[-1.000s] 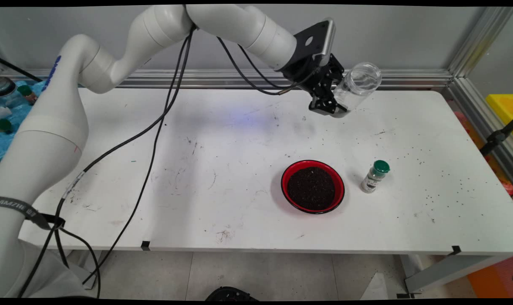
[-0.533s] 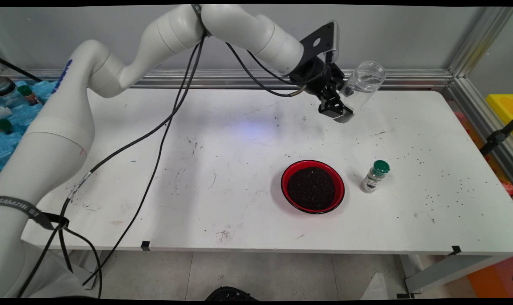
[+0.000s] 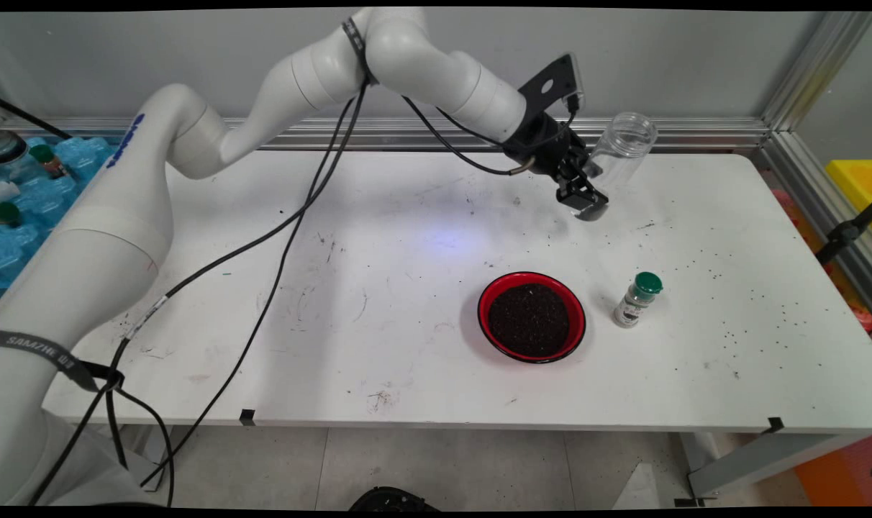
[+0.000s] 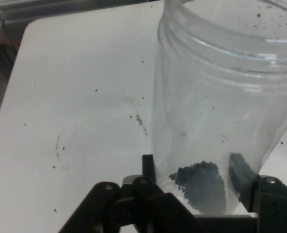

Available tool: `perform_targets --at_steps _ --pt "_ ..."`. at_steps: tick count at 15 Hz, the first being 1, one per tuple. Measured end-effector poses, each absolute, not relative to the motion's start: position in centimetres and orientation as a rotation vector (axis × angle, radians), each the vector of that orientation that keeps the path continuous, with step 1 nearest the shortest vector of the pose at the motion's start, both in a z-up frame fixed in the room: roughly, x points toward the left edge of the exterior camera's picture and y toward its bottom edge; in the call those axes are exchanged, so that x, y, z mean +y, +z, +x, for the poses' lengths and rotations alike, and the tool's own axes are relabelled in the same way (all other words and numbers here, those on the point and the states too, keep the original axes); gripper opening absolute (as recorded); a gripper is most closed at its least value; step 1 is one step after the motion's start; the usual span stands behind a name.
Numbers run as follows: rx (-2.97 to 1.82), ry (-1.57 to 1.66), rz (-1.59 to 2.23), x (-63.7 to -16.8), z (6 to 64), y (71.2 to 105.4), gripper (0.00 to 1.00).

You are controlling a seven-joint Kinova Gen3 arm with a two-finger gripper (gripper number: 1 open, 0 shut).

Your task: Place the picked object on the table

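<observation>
Since the earlier frames my gripper (image 3: 586, 196) has dropped lower and rightward toward the bench (image 3: 378, 288), clenched on the clear plastic jar (image 3: 618, 151) near its base. Jar's long axis tilts up-right, mouth away from me; dark residue at bottom. Red bowl of dark grounds (image 3: 531, 316) and green-capped spice bottle (image 3: 637, 299) lie close together, nearer the camera.

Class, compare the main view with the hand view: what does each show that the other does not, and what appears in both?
Main view only: the red bowl of dark grains and the green-capped shaker beside it.

Hand view only: a small dark clump of grains left in the jar's bottom.

Both: the gripper shut on the clear jar, open-mouthed and tilted over the speckled white table.
</observation>
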State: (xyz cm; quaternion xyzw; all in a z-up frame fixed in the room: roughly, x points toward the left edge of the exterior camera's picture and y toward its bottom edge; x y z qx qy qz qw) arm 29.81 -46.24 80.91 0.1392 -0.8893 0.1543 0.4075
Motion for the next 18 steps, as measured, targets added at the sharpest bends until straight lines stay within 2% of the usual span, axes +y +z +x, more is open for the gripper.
perform_targets --at_steps 18 --pt "-2.208 0.286 0.521 -47.9 28.2 74.1 0.00"
